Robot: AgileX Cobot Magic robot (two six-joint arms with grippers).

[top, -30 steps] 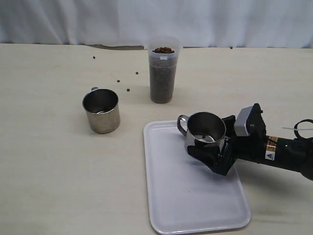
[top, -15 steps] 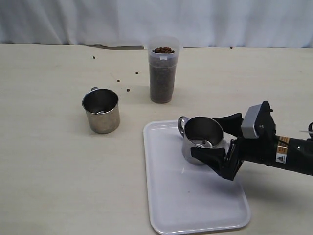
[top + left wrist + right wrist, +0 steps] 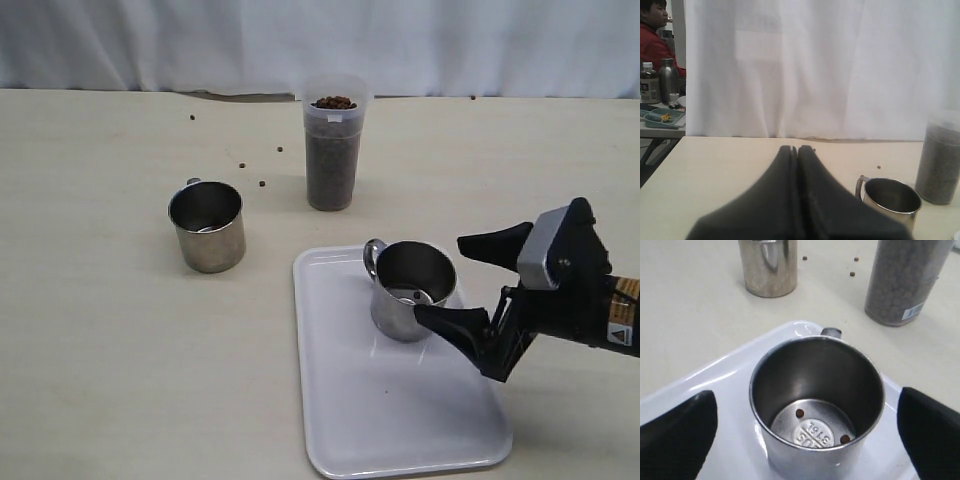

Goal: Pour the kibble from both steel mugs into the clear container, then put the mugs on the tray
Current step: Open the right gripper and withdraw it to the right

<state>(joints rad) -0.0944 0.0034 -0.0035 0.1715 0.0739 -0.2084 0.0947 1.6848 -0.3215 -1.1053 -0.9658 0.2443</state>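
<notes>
Fingers wide apart beside upright mug

We see a big white curtain hanging behind a wide, pale table. Past the curtain's edge sits a person in a red top. Next to them is a small table with a dark bottle and a shiny flask on it.

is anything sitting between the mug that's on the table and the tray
Nothing visible. The table between the mug on the table and the tray is bare. The other mug stands on the tray's far end, leaving its near part free.
</notes>
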